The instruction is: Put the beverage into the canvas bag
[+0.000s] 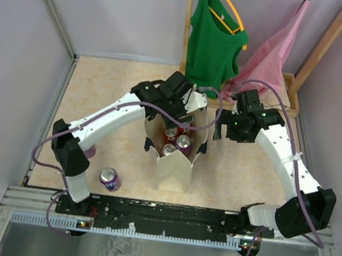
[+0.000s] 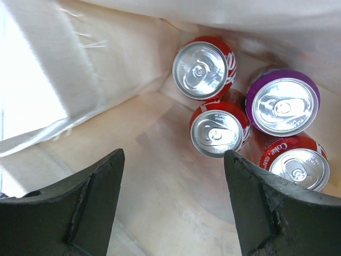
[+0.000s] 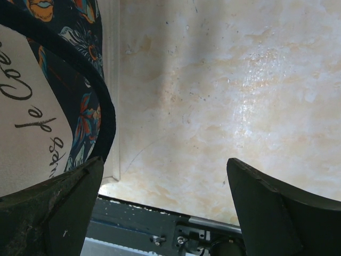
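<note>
The beige canvas bag stands upright mid-table with several cans in it. In the left wrist view I look down into the bag: three red cans and a purple-topped can stand at its far corner. My left gripper is open and empty above the bag's mouth. My right gripper is open and empty just right of the bag, next to the bag's navy floral strap. A purple can stands on the table at the front left.
A green tank top and a pink garment hang on a wooden rack at the back right. Another can shows partly behind the left arm. Grey walls close in the left and right sides.
</note>
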